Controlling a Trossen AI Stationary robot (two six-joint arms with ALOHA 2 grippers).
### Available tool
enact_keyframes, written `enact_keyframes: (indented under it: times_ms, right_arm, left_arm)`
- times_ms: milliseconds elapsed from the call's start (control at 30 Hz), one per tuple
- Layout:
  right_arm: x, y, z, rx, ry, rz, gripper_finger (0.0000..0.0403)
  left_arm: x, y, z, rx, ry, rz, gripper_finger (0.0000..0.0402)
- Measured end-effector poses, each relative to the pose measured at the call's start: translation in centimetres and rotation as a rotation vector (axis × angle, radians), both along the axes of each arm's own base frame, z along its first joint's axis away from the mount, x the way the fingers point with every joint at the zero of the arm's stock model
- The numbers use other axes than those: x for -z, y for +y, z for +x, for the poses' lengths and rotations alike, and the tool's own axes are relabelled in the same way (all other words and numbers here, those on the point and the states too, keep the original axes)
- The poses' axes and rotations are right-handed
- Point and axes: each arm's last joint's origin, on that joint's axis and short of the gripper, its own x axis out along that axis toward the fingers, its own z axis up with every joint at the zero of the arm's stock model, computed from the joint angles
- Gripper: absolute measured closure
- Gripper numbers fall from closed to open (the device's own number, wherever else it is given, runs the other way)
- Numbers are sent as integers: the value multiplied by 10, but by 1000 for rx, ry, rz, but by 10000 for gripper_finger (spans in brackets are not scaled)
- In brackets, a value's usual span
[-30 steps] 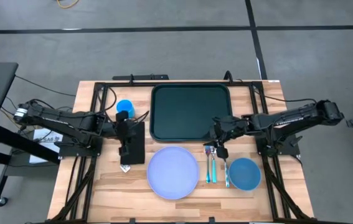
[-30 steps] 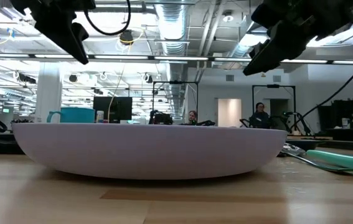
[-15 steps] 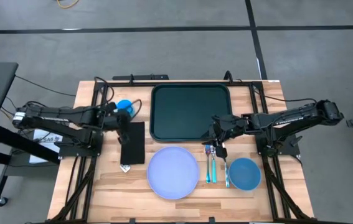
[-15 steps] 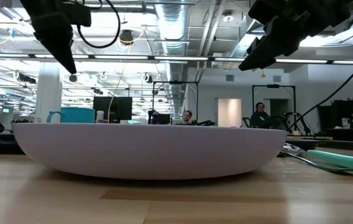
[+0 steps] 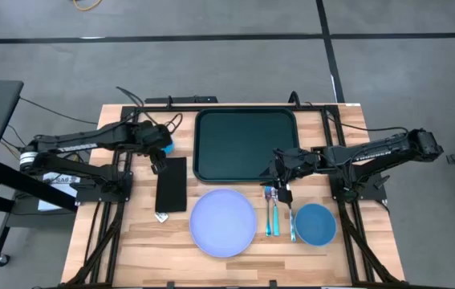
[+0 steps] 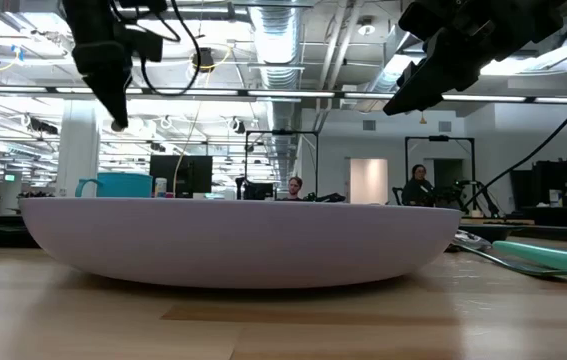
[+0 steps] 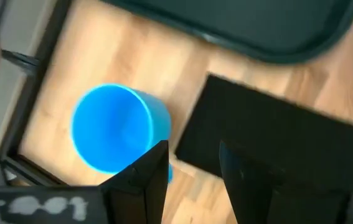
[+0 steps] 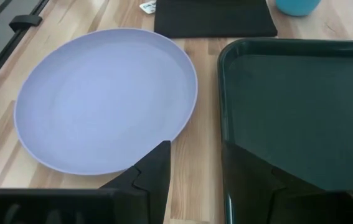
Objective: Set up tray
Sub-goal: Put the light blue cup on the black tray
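Wood counter (image 5: 131, 241) carries everything. At the left, the left gripper (image 5: 155, 164) hovers above the near edge of a blue cup (image 5: 164, 140) and the far end of a flat black rectangle (image 5: 171, 184); its fingers (image 7: 150, 180) stand spread with nothing between them. Next comes the lavender plate (image 5: 223, 222) at the front middle. Behind it, the dark green tray (image 5: 245, 144) lies flat at the back centre of the counter, with nothing on it. Just right of the plate lie teal-handled utensils (image 5: 272, 217), and the right gripper (image 5: 279, 183) hangs over their far ends near the tray's front right corner, its fingers parted and holding nothing. A blue bowl (image 5: 315, 224) sits at the far right.
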Motion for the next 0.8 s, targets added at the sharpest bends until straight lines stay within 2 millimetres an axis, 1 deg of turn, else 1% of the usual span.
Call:
enact_keyframes:
  times_ms: [100, 267, 433, 567, 733, 800]
  right_arm:
    - [0, 0, 0, 0, 3, 0, 269]
    - [1, 0, -1, 0, 15, -1, 269]
    - [2, 0, -1, 0, 22, -1, 269]
    - [2, 0, -2, 0, 28, -1, 269]
    - [3, 0, -3, 0, 41, -2, 269]
    - [3, 0, -3, -1, 42, -2, 269]
  left_arm:
    - [10, 7, 9, -26, 49, -20, 269]
    - [29, 18, 23, -124, 133, -64, 269]
    - [44, 26, 31, -171, 197, -82, 269]
    - [49, 30, 33, -186, 222, -83, 269]
    - [49, 34, 32, -244, 240, -7, 269]
    - [49, 35, 31, -256, 237, -4, 269]
